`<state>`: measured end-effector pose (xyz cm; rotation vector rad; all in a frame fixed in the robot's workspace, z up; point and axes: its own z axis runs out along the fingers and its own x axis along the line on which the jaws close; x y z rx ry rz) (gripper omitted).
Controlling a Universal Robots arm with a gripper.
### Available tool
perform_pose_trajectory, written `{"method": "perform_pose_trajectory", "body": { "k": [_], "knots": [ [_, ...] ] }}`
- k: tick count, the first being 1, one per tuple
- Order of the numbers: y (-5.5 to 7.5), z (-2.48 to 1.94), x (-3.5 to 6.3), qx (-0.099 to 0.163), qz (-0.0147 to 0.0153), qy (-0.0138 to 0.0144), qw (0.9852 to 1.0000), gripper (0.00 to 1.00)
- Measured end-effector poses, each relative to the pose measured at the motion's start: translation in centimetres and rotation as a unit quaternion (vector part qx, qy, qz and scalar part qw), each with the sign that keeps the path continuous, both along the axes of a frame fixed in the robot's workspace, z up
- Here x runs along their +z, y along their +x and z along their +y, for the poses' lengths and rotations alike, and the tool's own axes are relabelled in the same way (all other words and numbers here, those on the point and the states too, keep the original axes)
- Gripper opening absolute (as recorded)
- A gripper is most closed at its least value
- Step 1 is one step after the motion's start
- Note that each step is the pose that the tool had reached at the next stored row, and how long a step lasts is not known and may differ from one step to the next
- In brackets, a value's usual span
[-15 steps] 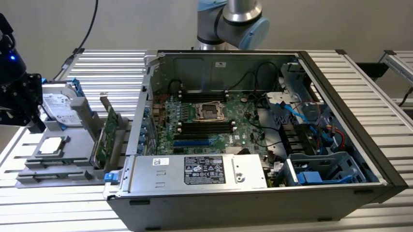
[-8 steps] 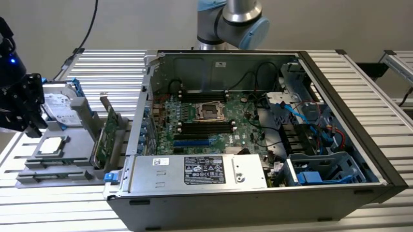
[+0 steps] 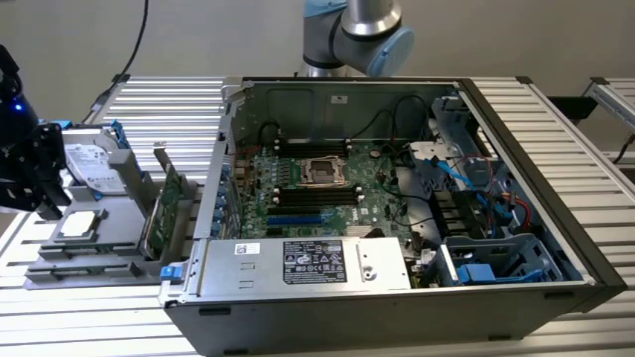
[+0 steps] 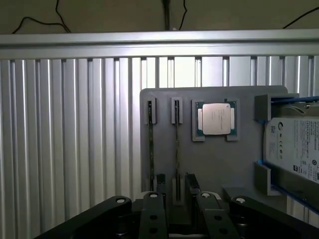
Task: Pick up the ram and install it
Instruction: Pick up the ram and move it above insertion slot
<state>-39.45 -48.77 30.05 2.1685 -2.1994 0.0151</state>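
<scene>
One ram (image 4: 177, 144): narrow green circuit-board stick, edge-on, long axis running straight away from black claw (image 4: 176, 183).
Claw: apart, straddling its near end.

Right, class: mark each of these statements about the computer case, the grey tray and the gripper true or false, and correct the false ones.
1. The computer case lies open with its motherboard showing. True.
2. The ram is seated in a memory slot on the motherboard. False: it stands on edge in the grey tray, outside the computer case.
3. A processor chip lies flat on the grey tray. True.
4. The hard drive lies inside the computer case. False: it rests on the grey tray.
5. The gripper is at the grey tray, not inside the computer case. True.
</scene>
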Motion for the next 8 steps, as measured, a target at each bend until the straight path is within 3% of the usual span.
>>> {"method": "perform_pose_trajectory", "body": {
  "k": [3,8],
  "knots": [
    [-0.3,-0.24,-0.54,0.000,0.0000,0.0000,1.0000,0.30],
    [-0.4,-1.05,-1.44,0.000,0.0001,0.0000,1.0000,0.30]
  ]
}}
